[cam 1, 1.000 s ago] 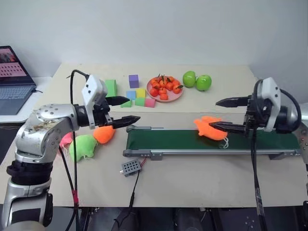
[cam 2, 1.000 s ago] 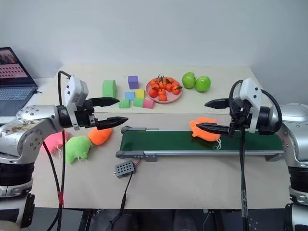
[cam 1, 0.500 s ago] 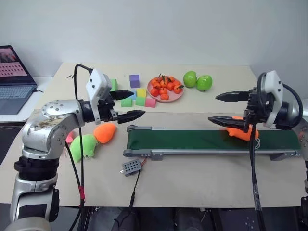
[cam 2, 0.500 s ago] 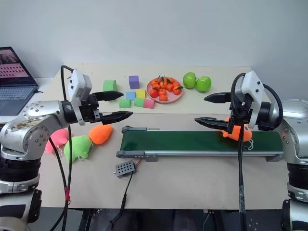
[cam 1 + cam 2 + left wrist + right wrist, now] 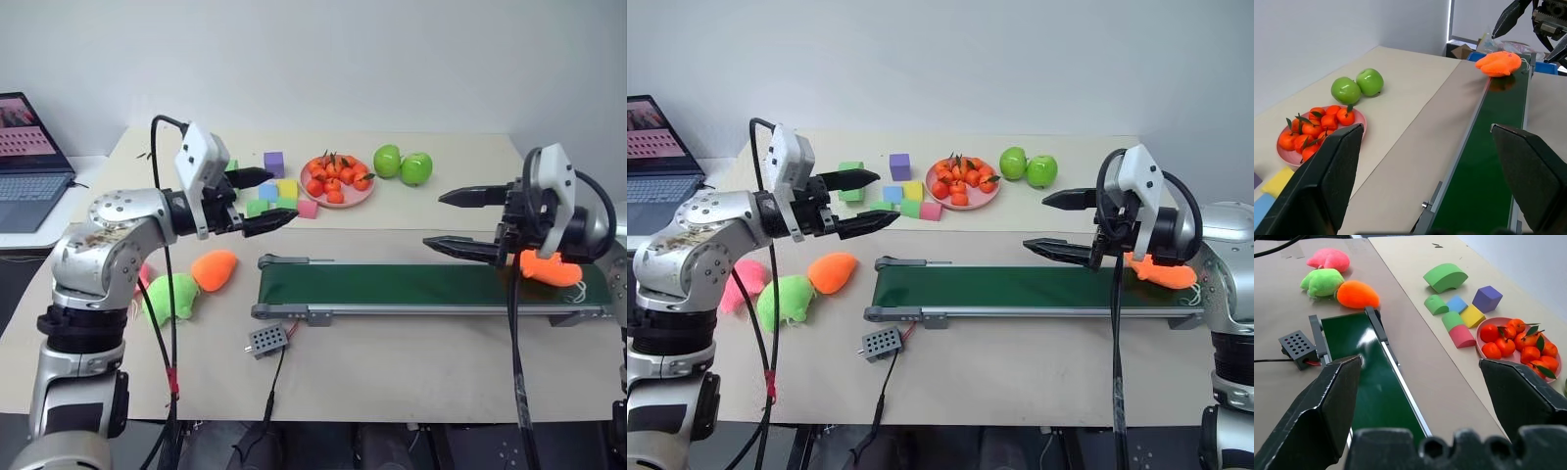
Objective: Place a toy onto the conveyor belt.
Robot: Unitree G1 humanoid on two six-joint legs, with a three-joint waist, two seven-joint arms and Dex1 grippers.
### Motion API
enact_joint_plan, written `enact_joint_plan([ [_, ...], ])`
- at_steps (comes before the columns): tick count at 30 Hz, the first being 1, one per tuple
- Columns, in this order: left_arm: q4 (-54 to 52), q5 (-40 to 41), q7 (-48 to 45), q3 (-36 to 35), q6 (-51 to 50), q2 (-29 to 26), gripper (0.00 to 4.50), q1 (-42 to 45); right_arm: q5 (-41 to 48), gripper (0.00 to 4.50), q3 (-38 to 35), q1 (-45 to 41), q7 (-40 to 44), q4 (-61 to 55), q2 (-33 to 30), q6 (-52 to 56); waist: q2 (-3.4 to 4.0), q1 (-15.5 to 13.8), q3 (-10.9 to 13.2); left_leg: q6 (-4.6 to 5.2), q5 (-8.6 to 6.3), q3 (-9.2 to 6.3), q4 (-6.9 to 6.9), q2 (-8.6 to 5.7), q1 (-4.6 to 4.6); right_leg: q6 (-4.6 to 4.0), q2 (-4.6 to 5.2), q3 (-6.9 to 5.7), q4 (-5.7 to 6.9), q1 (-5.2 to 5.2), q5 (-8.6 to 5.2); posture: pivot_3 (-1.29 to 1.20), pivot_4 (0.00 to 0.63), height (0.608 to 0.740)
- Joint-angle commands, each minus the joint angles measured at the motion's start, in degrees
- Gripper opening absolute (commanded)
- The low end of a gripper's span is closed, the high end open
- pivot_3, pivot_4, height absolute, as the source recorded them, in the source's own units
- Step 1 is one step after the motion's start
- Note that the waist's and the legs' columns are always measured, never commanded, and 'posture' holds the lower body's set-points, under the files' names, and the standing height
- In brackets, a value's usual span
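Orange and flat, the toy fish point(image 5: 551, 268) is lying at the far right end of the dark-green conveyor belt point(image 5: 411, 285), at the right edge of the frame, partly behind the right tool point(image 5: 458, 221), whose fingers are standing wide apart and holding nothing. The left tool point(image 5: 266, 199) is hovering at centre left above the foam blocks point(image 5: 276, 193), its fingers spread apart and empty too. A plump orange plush point(image 5: 213, 268) and a lime-green plush point(image 5: 171, 298) are resting on the beige worktop point(image 5: 392, 362) at left.
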State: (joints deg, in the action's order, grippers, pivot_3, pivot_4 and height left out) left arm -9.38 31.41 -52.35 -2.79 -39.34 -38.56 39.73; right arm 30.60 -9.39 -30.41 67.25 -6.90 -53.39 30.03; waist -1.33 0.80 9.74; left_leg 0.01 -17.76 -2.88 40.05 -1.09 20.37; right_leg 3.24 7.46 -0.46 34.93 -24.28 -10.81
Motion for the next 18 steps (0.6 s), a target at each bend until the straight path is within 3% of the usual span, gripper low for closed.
enact_joint_plan([
  [1,-0.57,-0.41,-0.31,-0.33,1.68,-0.33,4.42,1.27,1.08,4.50,-1.68,-0.62,-0.69,-1.64,-0.47,0.03,0.00,0.03,0.00,0.00,0.00,0.00,0.00,0.00,0.00,0.00,0.00,0.00,0.00,0.00,0.00,0.00,0.150,0.738],
  [18,-0.59,-0.26,-3.33,-0.30,1.14,-2.65,4.42,0.12,0.90,4.50,-1.51,-0.57,-0.36,-1.29,-0.63,-0.27,0.00,0.07,0.00,0.00,0.00,0.00,0.00,0.00,-0.01,0.00,0.00,0.00,0.00,0.00,0.00,0.00,0.150,0.738],
])
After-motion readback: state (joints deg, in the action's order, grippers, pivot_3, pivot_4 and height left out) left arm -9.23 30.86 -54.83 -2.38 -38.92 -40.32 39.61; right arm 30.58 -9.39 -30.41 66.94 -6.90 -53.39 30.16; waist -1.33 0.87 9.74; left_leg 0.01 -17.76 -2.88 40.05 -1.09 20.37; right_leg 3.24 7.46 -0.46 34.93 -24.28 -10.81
